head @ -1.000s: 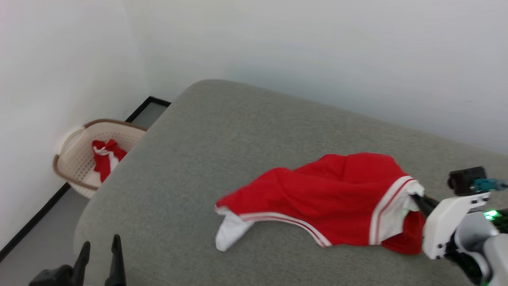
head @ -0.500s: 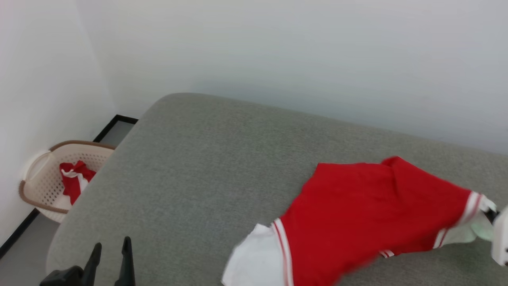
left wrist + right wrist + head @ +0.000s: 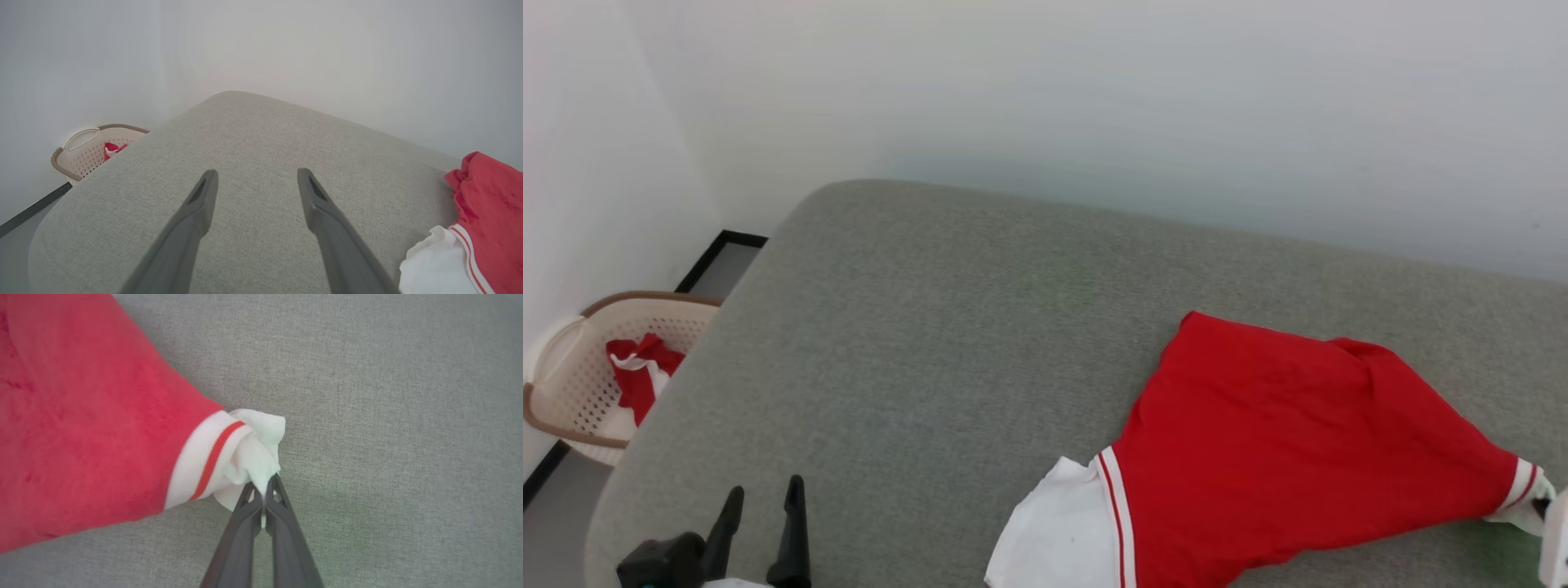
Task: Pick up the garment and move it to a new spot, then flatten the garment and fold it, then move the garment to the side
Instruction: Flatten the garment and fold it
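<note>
The garment (image 3: 1298, 441) has slid right and stretched out on the grey cushion (image 3: 915, 327), its white cuff (image 3: 253, 449) pinched in our right fingers (image 3: 241, 539); our left fingers (image 3: 196, 220) gape empty. Tugging harder could slip that thin pinch.

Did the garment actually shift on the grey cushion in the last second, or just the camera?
Yes. The garment has slid to the robot's right, farther from the laundry basket, pulled by the right gripper shut on its white corner.

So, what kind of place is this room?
Probably a home-like laundry corner: the garment on a grey padded surface against a white wall, a laundry basket with red clothes beside it.
</note>
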Motion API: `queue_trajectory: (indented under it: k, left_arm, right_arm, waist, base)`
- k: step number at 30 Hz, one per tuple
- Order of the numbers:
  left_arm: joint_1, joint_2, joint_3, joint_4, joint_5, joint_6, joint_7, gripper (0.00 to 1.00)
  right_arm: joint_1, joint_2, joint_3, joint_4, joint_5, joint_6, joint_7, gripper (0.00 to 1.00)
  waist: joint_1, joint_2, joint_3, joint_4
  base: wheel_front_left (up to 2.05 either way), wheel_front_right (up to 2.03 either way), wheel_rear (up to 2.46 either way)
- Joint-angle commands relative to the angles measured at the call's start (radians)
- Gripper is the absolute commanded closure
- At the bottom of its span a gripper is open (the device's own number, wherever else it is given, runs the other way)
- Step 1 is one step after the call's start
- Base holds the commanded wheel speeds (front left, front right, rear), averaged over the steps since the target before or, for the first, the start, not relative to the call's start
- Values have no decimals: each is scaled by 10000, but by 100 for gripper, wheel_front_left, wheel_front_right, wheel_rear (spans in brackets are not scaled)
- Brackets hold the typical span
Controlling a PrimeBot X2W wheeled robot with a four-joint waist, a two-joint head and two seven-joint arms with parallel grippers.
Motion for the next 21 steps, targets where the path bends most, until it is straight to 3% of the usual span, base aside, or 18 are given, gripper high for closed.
queue_trajectory:
  k: [1, 13, 21]
  left_arm:
    - [-129, 83, -43, 52, 47, -85, 45, 0]
    - [-352, 533, -94, -208, -86, -371, 488, 0]
    - [-401, 894, -229, -769, -291, -576, 1126, 0]
  right_arm:
    - [-305, 95, 108, 86, -61, -2, -219, 0]
    - [-917, -13, 931, -543, 314, -2, -478, 0]
    - [-465, 84, 705, -1628, 498, -2, -1138, 0]
  waist:
    - [0, 0, 106, -156]
    - [0, 0, 276, -1026]
    - [0, 0, 295, -1667]
  base:
    - [0, 0, 0]
    - [0, 0, 0]
    - [0, 0, 0]
